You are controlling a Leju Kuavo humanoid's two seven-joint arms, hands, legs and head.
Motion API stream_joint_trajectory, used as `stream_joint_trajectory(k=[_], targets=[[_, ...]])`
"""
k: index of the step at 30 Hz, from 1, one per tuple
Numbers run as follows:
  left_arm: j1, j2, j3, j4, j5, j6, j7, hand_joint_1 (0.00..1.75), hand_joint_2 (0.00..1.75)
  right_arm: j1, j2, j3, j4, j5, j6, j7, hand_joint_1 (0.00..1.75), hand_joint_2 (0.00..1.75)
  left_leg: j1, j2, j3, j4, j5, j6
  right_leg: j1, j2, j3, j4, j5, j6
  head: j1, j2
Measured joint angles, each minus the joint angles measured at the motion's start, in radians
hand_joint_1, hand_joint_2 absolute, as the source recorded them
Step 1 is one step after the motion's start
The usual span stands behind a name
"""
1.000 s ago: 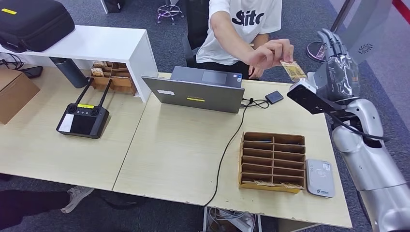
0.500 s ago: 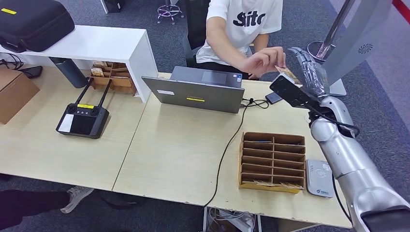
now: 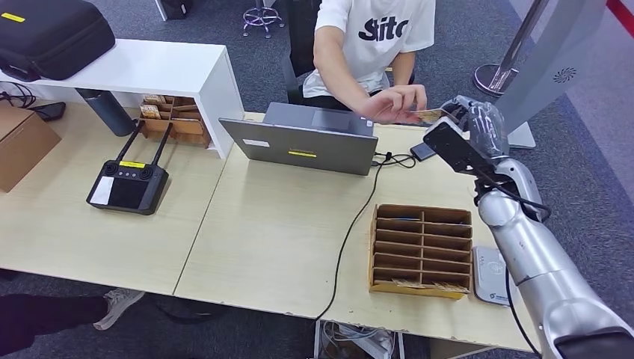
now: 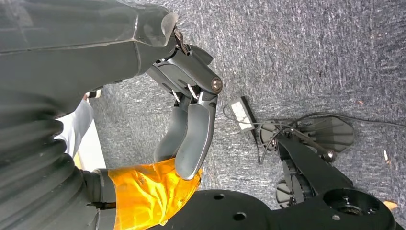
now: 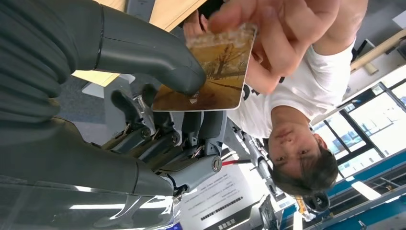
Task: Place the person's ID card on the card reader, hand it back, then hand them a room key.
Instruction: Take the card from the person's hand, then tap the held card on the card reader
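Card handover at the desk
Person's hand (image 3: 389, 105) is holding card (image 5: 215, 72) against right hand's (image 3: 478, 123) thumb; its fingers are lying apart beneath.

Floor: grey-blue carpet (image 3: 448, 30) all round. Light wood worktop (image 3: 269, 224), two slabs butted w/ a seam between. White shelf unit (image 3: 149, 67) at back left, black case (image 3: 48, 34) on top. Office chair base (image 3: 263, 16) at back, near the carpet's far edge. Grey sign stand (image 3: 553, 67) at right. Large windows (image 5: 378, 115), bright daylight.
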Motion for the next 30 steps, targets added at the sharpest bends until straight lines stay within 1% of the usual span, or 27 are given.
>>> stream_joint_trajectory(k=[12, 25, 30], targets=[[0.002, 0.000, -0.001, 0.000, 0.002, 0.002, -0.001, 0.00, 1.75, 0.032, 0.000, -0.027, -0.053, -0.016, 0.002, -0.009, 1.75, 1.75, 0.000, 0.000, 0.000, 0.000, 0.000, -0.001, 0.000, 0.000, 0.000, 0.000, 0.000, 0.000, 0.000, 0.000], [0.002, 0.000, -0.001, 0.000, 0.004, 0.003, -0.002, 0.00, 1.75, 0.047, 0.000, -0.045, -0.069, -0.021, 0.002, -0.016, 1.75, 1.75, 0.000, 0.000, 0.000, 0.000, -0.001, -0.001, 0.000, 0.000, 0.000, 0.000, 0.000, 0.000, 0.000, 0.000], [0.004, -0.002, -0.001, 0.000, 0.019, 0.005, -0.002, 0.00, 1.75, 0.055, -0.016, -0.066, -0.079, -0.037, 0.004, -0.017, 1.75, 1.75, 0.000, 0.000, 0.000, 0.000, -0.001, -0.001, 0.000, 0.000, 0.000, -0.001, 0.000, 0.000, 0.000, 0.000]])
